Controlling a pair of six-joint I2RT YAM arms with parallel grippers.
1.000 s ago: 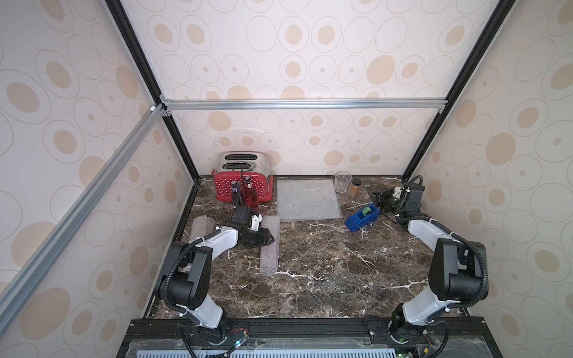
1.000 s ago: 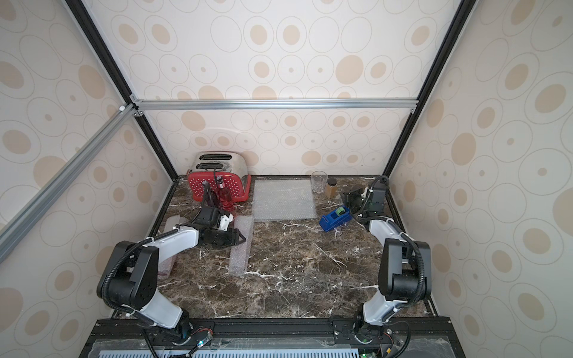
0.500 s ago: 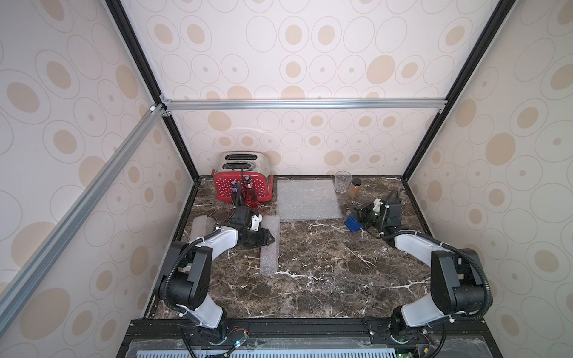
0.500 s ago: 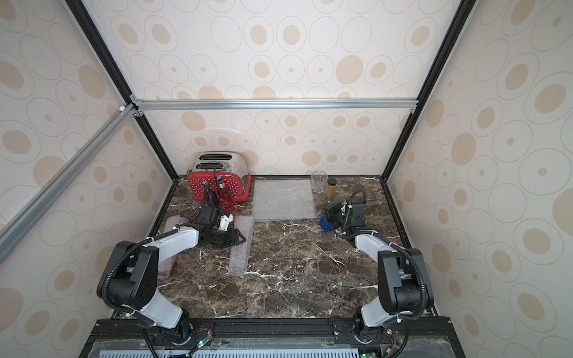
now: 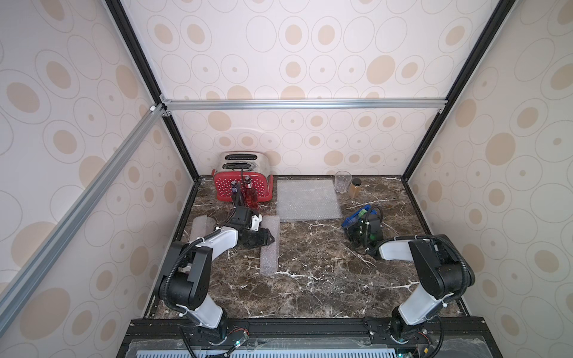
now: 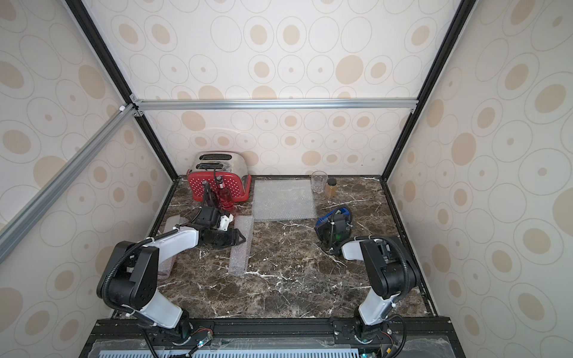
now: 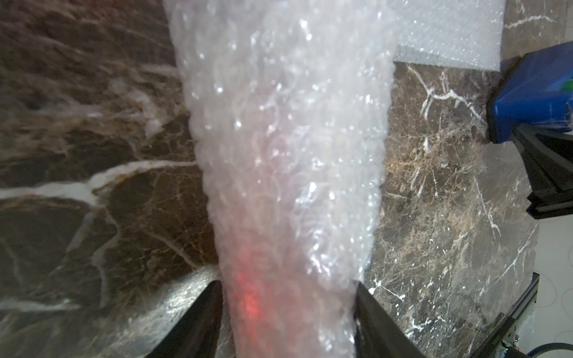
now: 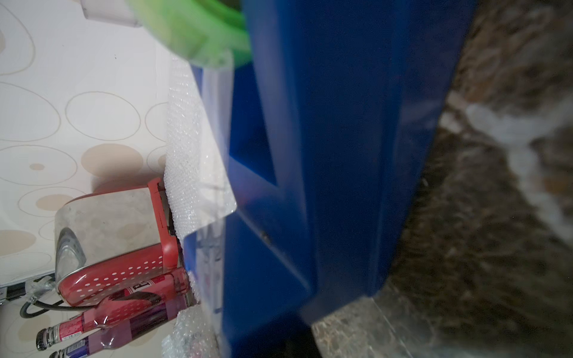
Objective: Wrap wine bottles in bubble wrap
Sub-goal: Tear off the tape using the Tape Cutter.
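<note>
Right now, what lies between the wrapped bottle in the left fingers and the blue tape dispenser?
Only bare marble tabletop, clearest in the left wrist view.

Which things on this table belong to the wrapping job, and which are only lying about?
Job: wrapped bottle in left gripper; second bubble-wrap roll; red bottle; purple bottle; flat bubble wrap sheet; blue tape dispenser in right gripper.
Lying about: toaster; drinking glass; amber jar.

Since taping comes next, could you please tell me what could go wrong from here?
The left gripper pins the wrapped bottle at one spot only, so the wrap could spring open before tape lands. Loose tape on the tape dispenser might stick to the flat bubble wrap sheet nearby.
</note>
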